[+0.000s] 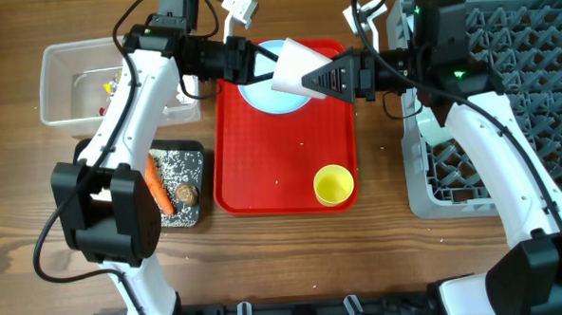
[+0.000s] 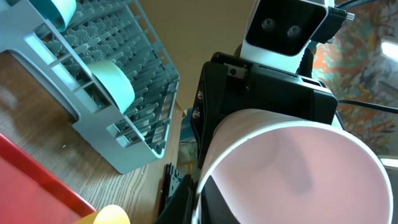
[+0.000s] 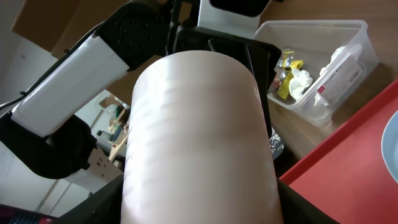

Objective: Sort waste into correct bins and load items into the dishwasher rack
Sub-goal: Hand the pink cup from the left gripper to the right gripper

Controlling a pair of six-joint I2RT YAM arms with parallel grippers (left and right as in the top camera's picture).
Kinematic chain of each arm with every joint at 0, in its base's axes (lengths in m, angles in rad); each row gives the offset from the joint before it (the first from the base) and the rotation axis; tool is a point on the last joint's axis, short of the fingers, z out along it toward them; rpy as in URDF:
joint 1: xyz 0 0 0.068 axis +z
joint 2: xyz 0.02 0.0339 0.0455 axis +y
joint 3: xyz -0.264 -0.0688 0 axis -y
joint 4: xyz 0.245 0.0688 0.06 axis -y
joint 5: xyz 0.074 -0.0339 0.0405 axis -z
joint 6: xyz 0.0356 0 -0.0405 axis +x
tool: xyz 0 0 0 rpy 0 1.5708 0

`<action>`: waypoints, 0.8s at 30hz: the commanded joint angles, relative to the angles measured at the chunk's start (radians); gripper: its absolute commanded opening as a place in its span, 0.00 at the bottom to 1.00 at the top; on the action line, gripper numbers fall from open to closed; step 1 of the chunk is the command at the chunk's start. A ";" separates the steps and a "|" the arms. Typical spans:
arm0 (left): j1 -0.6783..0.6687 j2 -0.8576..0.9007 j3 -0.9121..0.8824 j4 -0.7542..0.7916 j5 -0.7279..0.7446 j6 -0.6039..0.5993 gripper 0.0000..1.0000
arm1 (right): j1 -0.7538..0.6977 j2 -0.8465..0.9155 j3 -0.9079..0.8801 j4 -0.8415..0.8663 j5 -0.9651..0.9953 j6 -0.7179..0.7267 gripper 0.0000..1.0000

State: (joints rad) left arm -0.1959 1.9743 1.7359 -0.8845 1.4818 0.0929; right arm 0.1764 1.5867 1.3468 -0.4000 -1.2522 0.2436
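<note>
At the far left of the table [image 1: 16, 188] sits the clear tub [image 1: 63, 67], with red and yellow wrappers [image 3: 287, 70] and a crumpled white tissue [image 3: 305, 81] inside. Nearer, just to its right, the black tray [image 1: 197, 152] holds the orange carrot [image 1: 159, 193], a small brown lump [image 1: 186, 193] beside it, and scattered rice grains [image 1: 179, 166].

The left claw [image 1: 256, 65] reaches out over the far end of the red tray [image 1: 281, 148]. It is closed tight and holds the small pink cup [image 1: 291, 70] at its mouth end. The cup is in the air, lying on its side above the light blue plate [image 1: 264, 97], which rests at the far end of the red tray. The yellow cup [image 1: 333, 185] stands upright in that tray's near right corner.

The right claw [image 1: 314, 78] meets the pink cup from the right. Its jaws stand partly apart on either side of the cup's body; I cannot tell whether they press on it.

The grey dishwasher rack [image 1: 542, 51] fills the right side. The left wrist view shows one light blue bowl [image 2: 115, 87] on edge among its pegs and another [image 2: 59, 9] further along.
</note>
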 commanded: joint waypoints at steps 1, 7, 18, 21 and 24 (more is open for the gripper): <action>-0.003 -0.016 -0.002 0.003 0.008 0.016 0.04 | 0.013 -0.015 -0.001 0.019 0.026 0.021 0.48; -0.003 -0.016 -0.002 0.002 0.002 0.015 0.08 | 0.012 -0.015 -0.001 0.018 0.025 0.021 0.48; -0.002 -0.016 -0.002 0.003 0.002 0.015 0.19 | -0.047 -0.015 -0.001 -0.029 -0.005 -0.008 0.48; -0.002 -0.016 -0.002 0.002 0.002 0.015 0.32 | -0.058 -0.015 -0.001 -0.039 -0.006 -0.009 0.48; -0.002 -0.016 -0.002 0.002 0.002 0.015 0.37 | -0.060 -0.015 -0.001 -0.040 -0.005 -0.019 0.48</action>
State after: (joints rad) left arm -0.1963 1.9743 1.7359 -0.8837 1.4715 0.0929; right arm 0.1188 1.5867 1.3468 -0.4404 -1.2484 0.2569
